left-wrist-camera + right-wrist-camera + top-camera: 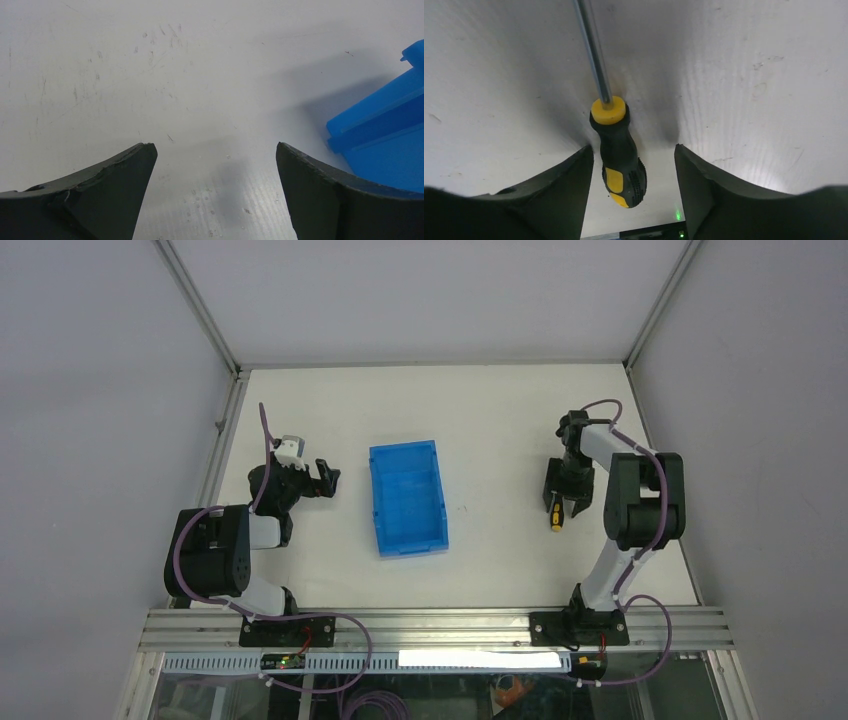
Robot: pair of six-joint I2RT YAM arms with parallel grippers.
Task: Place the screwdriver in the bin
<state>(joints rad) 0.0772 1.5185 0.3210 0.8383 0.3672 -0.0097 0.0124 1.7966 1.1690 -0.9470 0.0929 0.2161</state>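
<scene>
The left gripper (325, 478) is wide open and empty, at 9 o'clock from the bright blue plastic bin (408, 498). The small black-and-yellow screwdriver (609, 112) lies at 3 o'clock from the bin, thin shaft (593, 55) pointing to 12. The right gripper (633, 148), much nearer, points down, jaws half open around the handle (620, 160), not touching it.

From high behind the arms, one camera looks down on the whole table (500, 410). Each wrist camera stares close past its jaws: right gripper (633, 147) around the screwdriver (608, 111), left gripper (214, 145) with a corner of the bin (385, 125) to its right; overhead shows both.
</scene>
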